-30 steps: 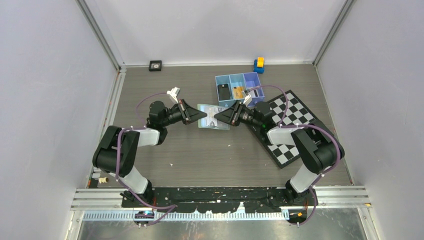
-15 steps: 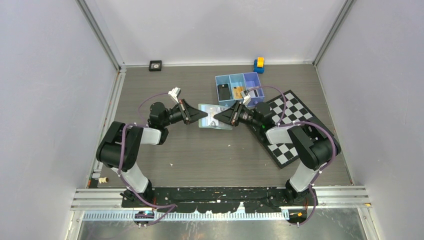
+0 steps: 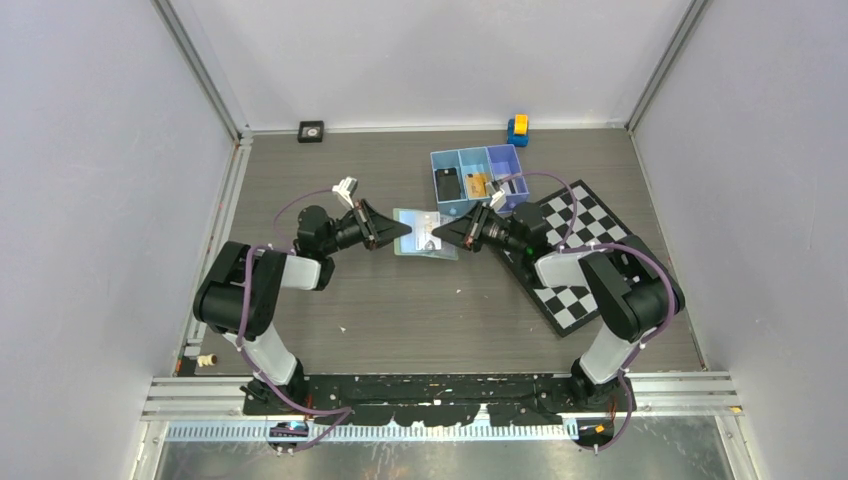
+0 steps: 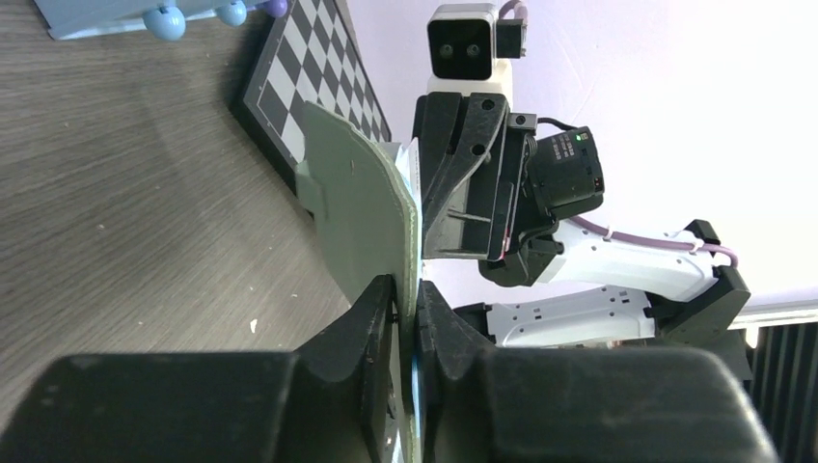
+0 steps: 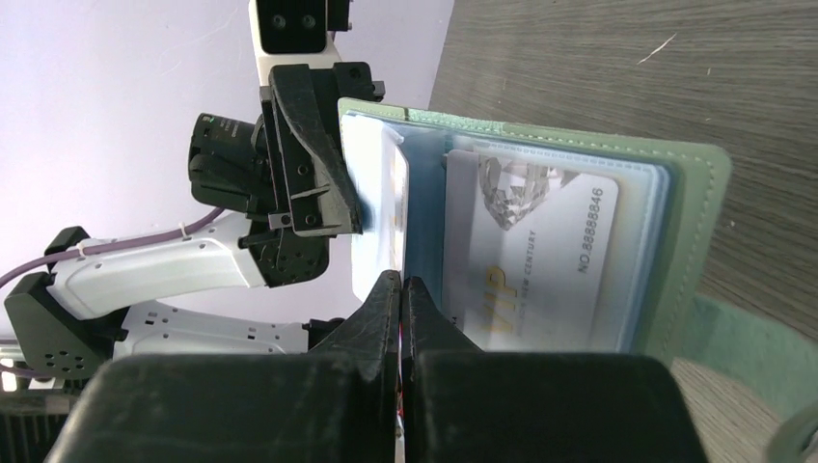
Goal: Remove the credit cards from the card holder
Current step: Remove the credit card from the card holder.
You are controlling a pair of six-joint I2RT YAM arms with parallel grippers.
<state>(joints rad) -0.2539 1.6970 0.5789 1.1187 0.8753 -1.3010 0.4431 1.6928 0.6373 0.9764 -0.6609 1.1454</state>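
The left gripper pinches the card holder (image 5: 699,222), the right gripper (image 5: 400,285) a card in it.

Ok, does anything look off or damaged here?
Nothing stands out. The wallet is held open by the left gripper, with no visible damage; a pale card sits in its sleeve. Only a few white specks lie on the table.

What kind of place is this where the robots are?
Probably a lab robot test booth: plain walls box in the table, left arm and right arm bolted at its edge, a checkerboard on it.
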